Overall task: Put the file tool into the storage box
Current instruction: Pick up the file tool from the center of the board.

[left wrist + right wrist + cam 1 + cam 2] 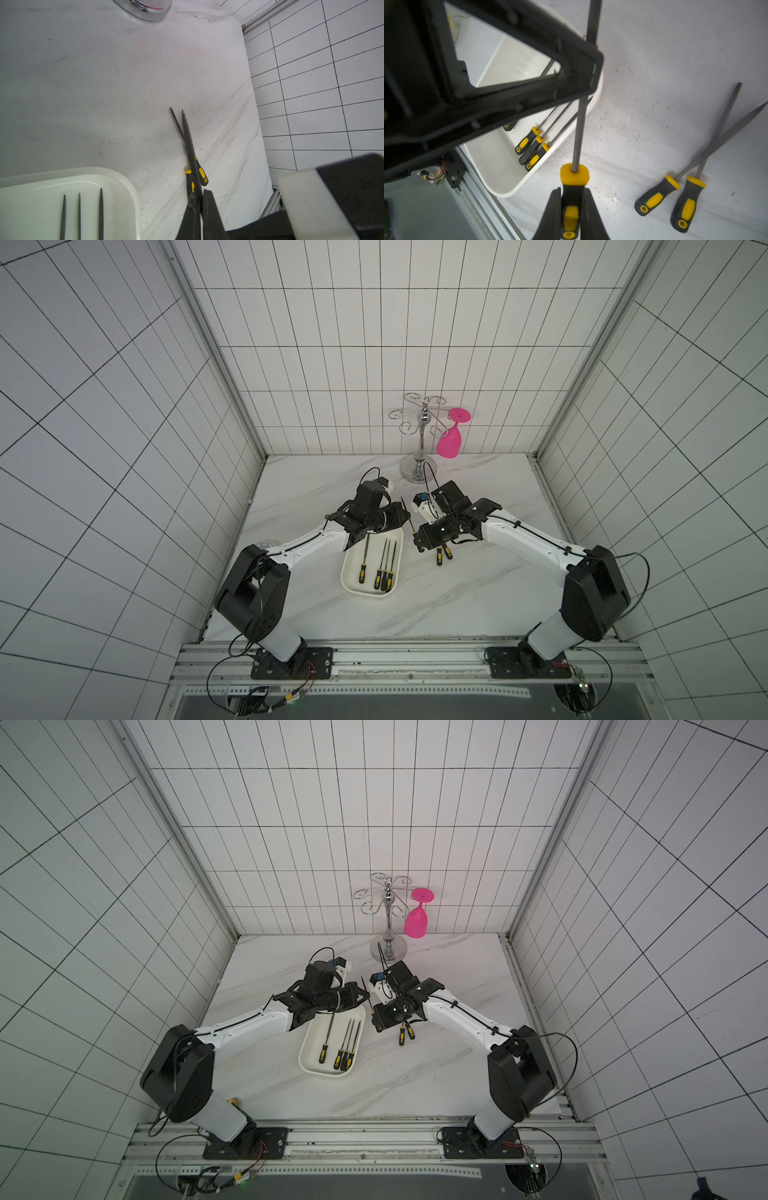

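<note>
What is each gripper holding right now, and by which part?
Both hold one steel file with a black-and-yellow handle: the right gripper clamps its handle, and the left gripper pinches its metal shaft.

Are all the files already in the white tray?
No: two files lie crossed on the table outside the tray, and the right gripper holds another.

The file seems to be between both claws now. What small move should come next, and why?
Probably close the left claw firmly on the blade first. The right claw is shut on the handle of the held file; the left claw's fingers stand close about its blade, but a firm pinch is not visible. The storage box lies on the left arm's side.
</note>
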Tool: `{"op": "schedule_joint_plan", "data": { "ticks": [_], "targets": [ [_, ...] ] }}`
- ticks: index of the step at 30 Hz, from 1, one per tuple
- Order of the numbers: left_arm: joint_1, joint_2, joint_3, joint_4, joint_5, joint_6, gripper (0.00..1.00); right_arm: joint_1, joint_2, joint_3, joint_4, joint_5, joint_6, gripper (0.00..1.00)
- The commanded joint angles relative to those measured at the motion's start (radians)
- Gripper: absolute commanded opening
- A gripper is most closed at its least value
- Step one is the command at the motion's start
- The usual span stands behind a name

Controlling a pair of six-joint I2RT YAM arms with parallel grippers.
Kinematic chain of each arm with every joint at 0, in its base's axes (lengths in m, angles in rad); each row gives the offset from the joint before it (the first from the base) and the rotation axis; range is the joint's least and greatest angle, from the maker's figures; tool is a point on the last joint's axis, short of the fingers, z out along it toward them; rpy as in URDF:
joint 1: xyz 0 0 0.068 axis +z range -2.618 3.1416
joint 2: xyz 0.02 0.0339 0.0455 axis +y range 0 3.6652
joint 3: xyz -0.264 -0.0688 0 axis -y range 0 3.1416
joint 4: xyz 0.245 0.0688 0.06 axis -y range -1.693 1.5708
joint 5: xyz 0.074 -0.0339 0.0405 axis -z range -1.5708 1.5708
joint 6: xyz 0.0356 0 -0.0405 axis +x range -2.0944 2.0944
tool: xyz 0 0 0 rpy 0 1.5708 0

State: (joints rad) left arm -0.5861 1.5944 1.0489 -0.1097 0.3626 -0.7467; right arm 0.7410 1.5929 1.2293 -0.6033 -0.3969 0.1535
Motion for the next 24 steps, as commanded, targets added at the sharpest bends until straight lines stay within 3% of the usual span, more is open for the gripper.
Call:
{"op": "schedule_joint_plan", "data": {
  "ticks": [1,3,6,7,9,11,14,16,17,19,24],
  "targets": [
    [-0.001,0.002,-0.011,0.006,-0.004,0.023,0.41,0.014,-0.052,-0.018,0.031,-0.037,-0.019,0.00],
    [-0.001,0.013,-0.006,0.005,-0.003,0.021,0.51,0.014,-0.057,-0.018,0.033,-0.041,-0.019,0.00],
    [-0.001,0.026,0.002,0.011,0.000,0.019,0.51,0.014,-0.065,-0.021,0.034,-0.040,-0.019,0.00],
    [-0.001,0.028,0.005,0.013,0.001,0.018,0.46,0.014,-0.065,-0.021,0.034,-0.039,-0.019,0.00],
    [-0.001,0.032,0.008,0.013,0.003,0.019,0.19,0.014,-0.066,-0.023,0.034,-0.032,-0.019,0.00],
    [-0.001,0.032,0.008,0.010,0.001,0.019,0.00,0.014,-0.064,-0.023,0.034,-0.031,-0.019,0.00],
    [0.000,0.025,0.002,0.003,-0.004,0.024,0.00,0.014,-0.051,-0.018,0.030,-0.020,-0.013,0.00],
    [0.001,0.011,-0.005,-0.005,-0.012,0.029,0.00,0.014,-0.044,-0.013,0.024,-0.006,-0.006,0.15],
    [0.002,0.000,-0.007,-0.014,-0.012,0.037,0.00,0.014,-0.041,-0.012,0.021,0.015,0.000,0.29],
    [0.007,-0.025,-0.006,-0.050,-0.016,0.060,0.00,0.014,-0.043,-0.014,0.022,0.055,0.012,0.37],
    [0.015,-0.115,0.031,-0.289,-0.097,0.210,0.00,0.012,-0.041,-0.018,0.025,0.103,0.021,0.39]
  ]
}}
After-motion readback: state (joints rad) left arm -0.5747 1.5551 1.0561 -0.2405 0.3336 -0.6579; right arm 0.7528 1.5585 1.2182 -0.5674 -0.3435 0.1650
